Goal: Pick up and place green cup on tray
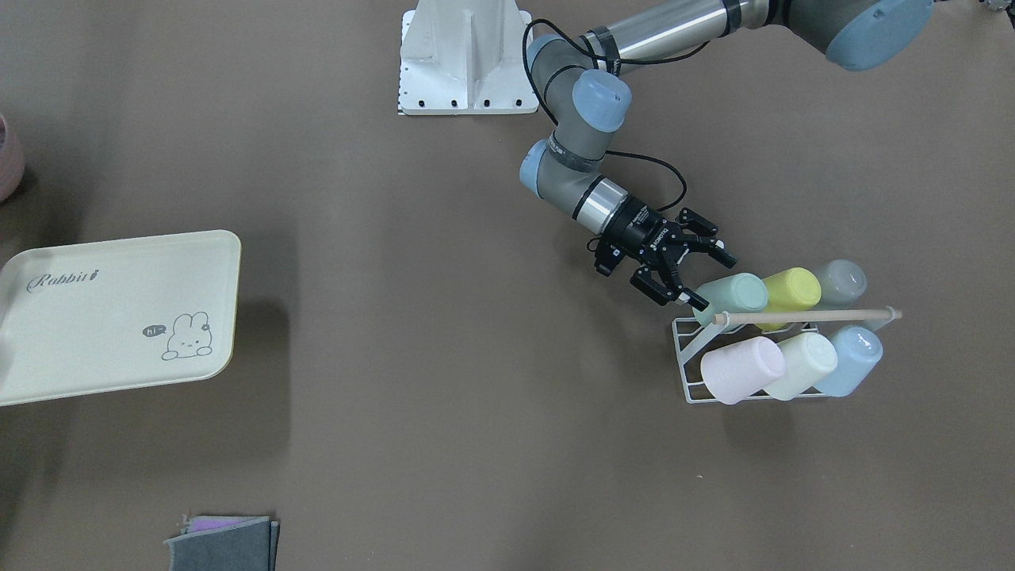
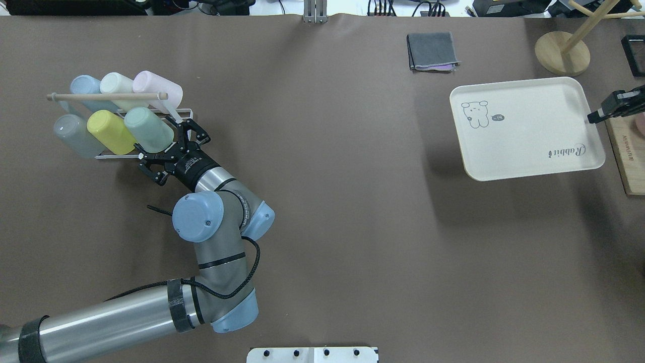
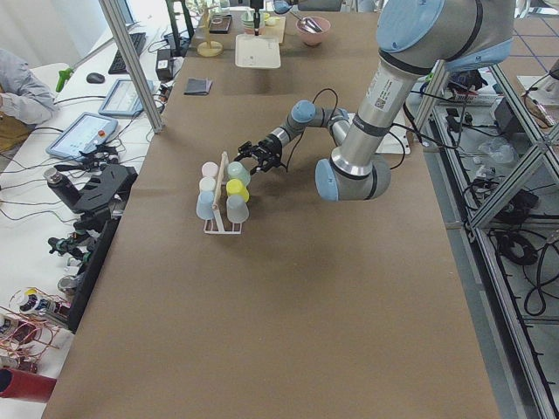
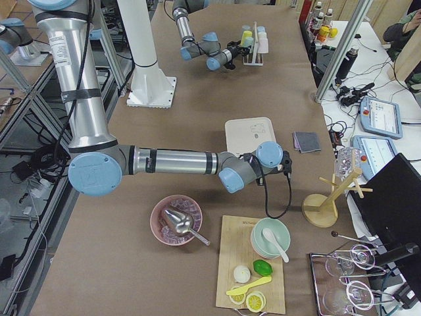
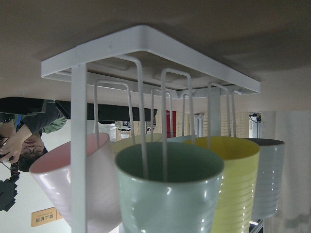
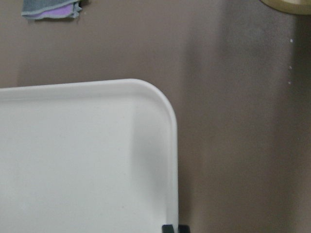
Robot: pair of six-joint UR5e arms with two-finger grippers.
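- Six pastel cups hang tilted on a white wire rack towards the robot's left end of the table, in two rows of three either side of a wooden dowel.
- The green cup is the end cup of the row nearer the robot. Its mouth is slipped over a wire prong, and it sits against the yellow cup, with the grey cup beyond that.
- The far row holds the pink cup, cream cup and blue cup.
- The left gripper is at the green cup's mouth end with its jaws spread wide. It grasps nothing.
- Around the green cup stand the prong inside it, the rack's white upright, the dowel overhead and the yellow cup alongside.
- The tray is well apart, at the table's opposite end, with an offset shadow beneath it. It carries no cup.
- The right gripper is pinched closed on the tray's rim at the middle of a short side.
- Near the tray are a folded grey cloth, a round wooden stand base and a wooden board.
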